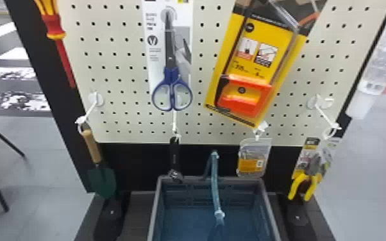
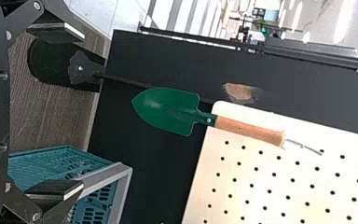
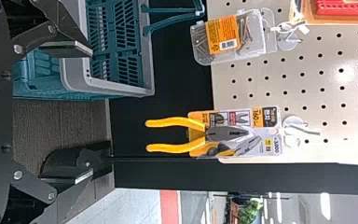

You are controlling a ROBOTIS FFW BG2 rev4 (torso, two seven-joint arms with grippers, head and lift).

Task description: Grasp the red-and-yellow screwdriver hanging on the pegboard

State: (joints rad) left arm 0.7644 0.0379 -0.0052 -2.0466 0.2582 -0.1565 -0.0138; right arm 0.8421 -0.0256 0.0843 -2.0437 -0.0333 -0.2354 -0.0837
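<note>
Red-and-yellow screwdriver (image 1: 55, 27) seen at upper left of the pegboard (image 1: 118, 80), handle up, shaft pointed down along the board's left edge. Hung that way, presumably, so the thick handle is presented to a grasp and the shaft is left free. How its upper end is supported cannot be told.

Left gripper (image 2: 82, 109): fingers spread wide, nothing held. Aimed at the board's lower left corner, where the trowel (image 2: 168, 110) is hung blade down from a hook. Width probably kept so a handle can be admitted without being knocked.

Right gripper (image 3: 91, 112): also wide and empty, faced toward the pliers (image 3: 233, 133), whose yellow grips are hung lowest. Likely not needed, the screwdriver being on the far side.

Basket (image 1: 154, 211) set at the board's foot, centred; perhaps placed there so picked items can be dropped in.

Step judged: approach, grasp not yet made. Left arm best suited. Gripper to be raised above the trowel, the handle to be straddled and closed on before any lift. Risk: the trowel or its hook could be brushed on the way up, or the screwdriver set swinging.
</note>
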